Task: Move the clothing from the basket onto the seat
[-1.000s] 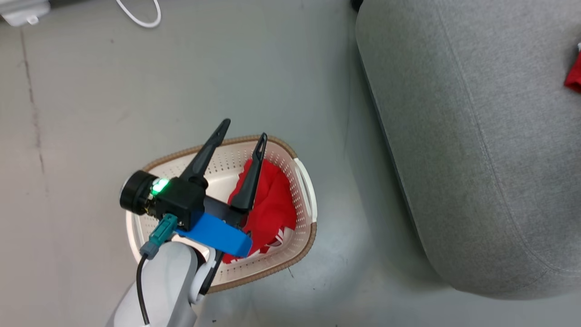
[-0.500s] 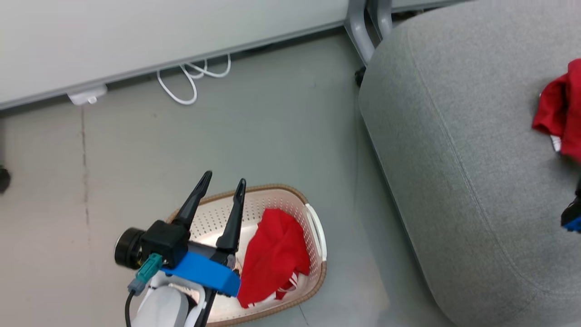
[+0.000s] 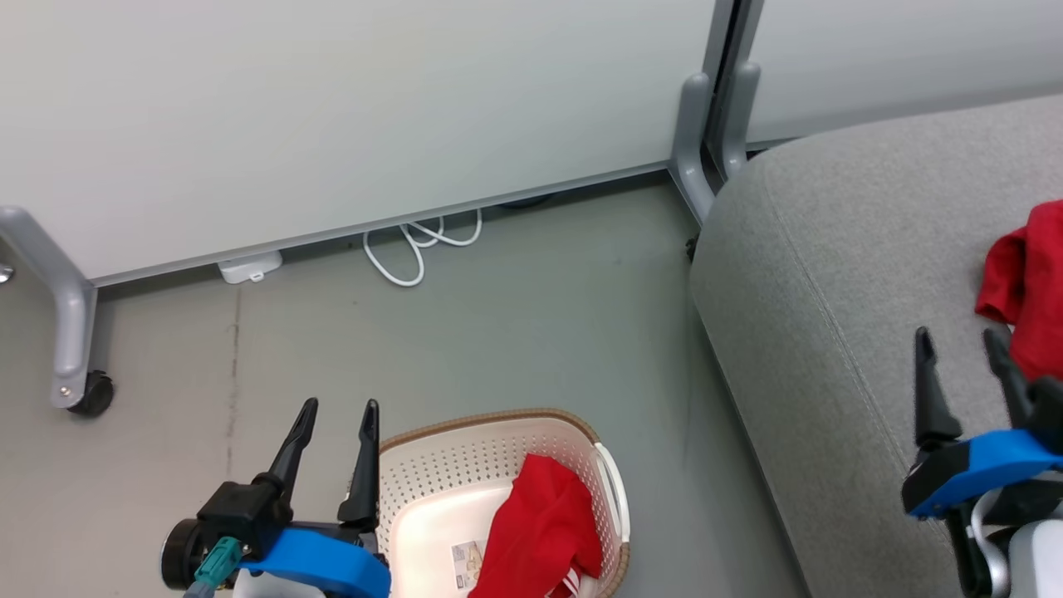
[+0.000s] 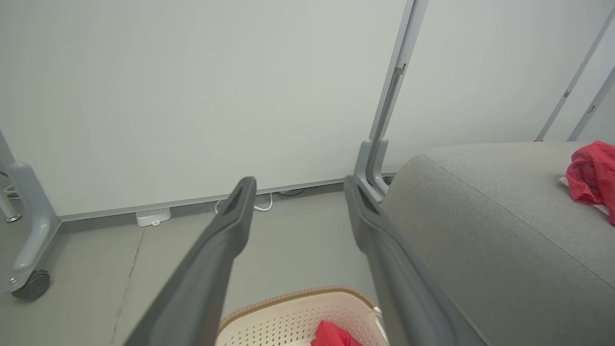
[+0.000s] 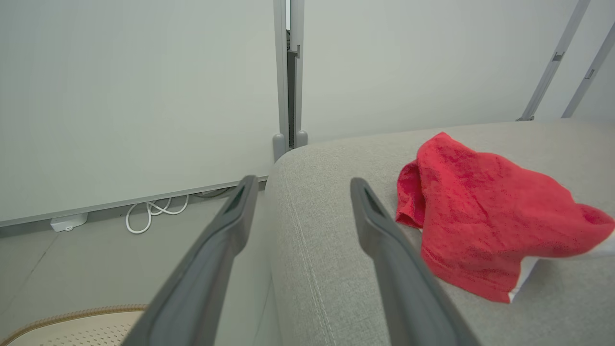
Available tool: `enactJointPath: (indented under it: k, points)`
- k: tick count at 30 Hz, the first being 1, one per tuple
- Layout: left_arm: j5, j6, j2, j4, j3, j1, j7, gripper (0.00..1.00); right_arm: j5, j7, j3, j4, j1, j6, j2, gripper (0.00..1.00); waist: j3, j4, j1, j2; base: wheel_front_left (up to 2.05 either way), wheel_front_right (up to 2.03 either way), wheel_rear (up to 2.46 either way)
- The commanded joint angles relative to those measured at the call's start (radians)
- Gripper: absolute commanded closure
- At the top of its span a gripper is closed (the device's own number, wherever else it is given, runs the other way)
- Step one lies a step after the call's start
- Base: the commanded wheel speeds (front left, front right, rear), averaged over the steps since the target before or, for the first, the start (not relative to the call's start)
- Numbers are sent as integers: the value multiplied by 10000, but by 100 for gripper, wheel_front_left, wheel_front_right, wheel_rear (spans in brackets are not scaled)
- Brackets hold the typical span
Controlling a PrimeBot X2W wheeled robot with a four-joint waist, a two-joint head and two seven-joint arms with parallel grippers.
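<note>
Head camera tilts up from a second ago, so everything sits lower in view. Measured against the basket, the left gripper [image 3: 340, 407] is now off it, over the floor [image 3: 540, 316] beside the left rim; before, it hung over the inside. The right gripper [image 3: 955, 336] is newly in view, above the seat.

Large grey fabric-upholstered seat [image 3: 830, 274], rounded edges, one seam. On its top, well in from the left edge, lies a soft bright red garment with white trim [image 3: 1026, 282]. That piece is delivered.

Cream-white perforated plastic basket with brown woven-look rim [image 3: 490, 418] stands on the floor near the seat's left edge. A second red garment [image 3: 540, 531] remains inside, heaped against the right wall by the white handle. The barcode sticker [image 3: 467, 555] shows on the bare bottom. The basket's near end is cut off. Judgement: about half done, with one pick and carry left.

Both grippers have their fingers spread with nothing between them.

Around: white partition panels [image 3: 332, 108], grey post [image 3: 714, 124], castor leg [image 3: 71, 332], and white cable [image 3: 419, 249] at the wall foot. Nothing lies between basket and seat, though the lift must clear the seat's side.
</note>
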Motion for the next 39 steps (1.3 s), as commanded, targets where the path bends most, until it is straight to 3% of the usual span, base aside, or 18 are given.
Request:
enactJointPath:
  k: [1,9,21,39]
  points:
    - [77,-12,-11,26,190,145,-48,0,38,76,201,-322,347,1,121,0,-229,220,3,-1,0,0,0]
    - [163,-12,-141,117,858,451,-48,0,120,358,1264,-1315,1198,1,389,0,-620,644,3,-1,0,0,0]
    - [252,-13,-73,357,1196,513,-48,0,633,204,2304,-1374,1731,1,459,0,-889,1067,3,-1,0,0,0]
    - [218,-13,-107,377,1180,659,-48,0,727,15,2404,-1265,1853,1,450,0,-851,1185,3,-1,0,0,0]
